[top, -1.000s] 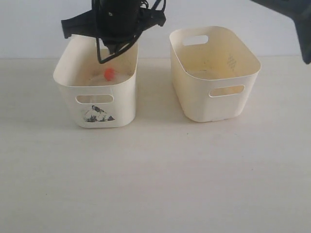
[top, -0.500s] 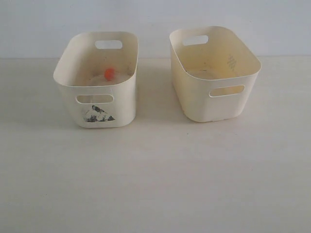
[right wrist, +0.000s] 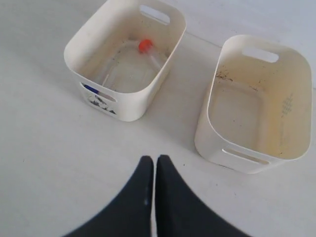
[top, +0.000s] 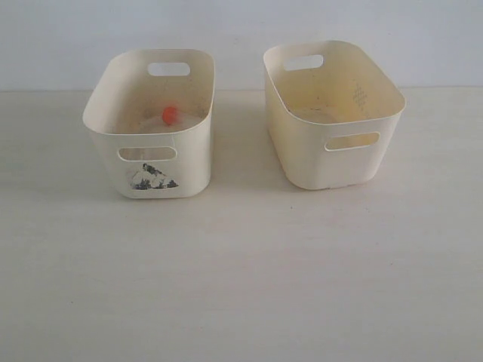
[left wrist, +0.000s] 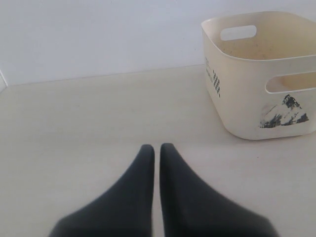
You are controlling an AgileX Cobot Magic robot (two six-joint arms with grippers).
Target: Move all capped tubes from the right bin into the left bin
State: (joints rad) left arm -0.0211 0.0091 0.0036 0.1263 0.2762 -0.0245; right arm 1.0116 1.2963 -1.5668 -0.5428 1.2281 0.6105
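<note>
You have two tubes [top: 170, 114] in sight, one of them only as a blue cap through the left bin's front handle. The other lies on the floor of the left bin [top: 189, 162], toward the bin's far end, and its orange cap is the only part that reads clearly. In the right wrist view its clear body runs off from the cap, with faint pale shapes beside it that are too dim to count. The right bin [top: 302, 151] shows only a stained floor and no tube. Both bins stand near the table's [top: 241, 279] far edge, the left bin nearer the left edge, and they are apart from each other.

A second ago the right arm hung over the left bin. It has now left the exterior view, and the bins and orange-capped tube lie as they did. With nothing left to fetch on the right, the move looks finished to you, unless a clear tube hides against that pale floor.

Your left tool [left wrist: 153, 147] is closed on nothing. It is drawn well back from the left bin and points low across bare table toward the bin's side. Your right tool [right wrist: 151, 159] is also closed and empty. It is raised high and looks down on both bins from the side nearer the table's front edge.
</note>
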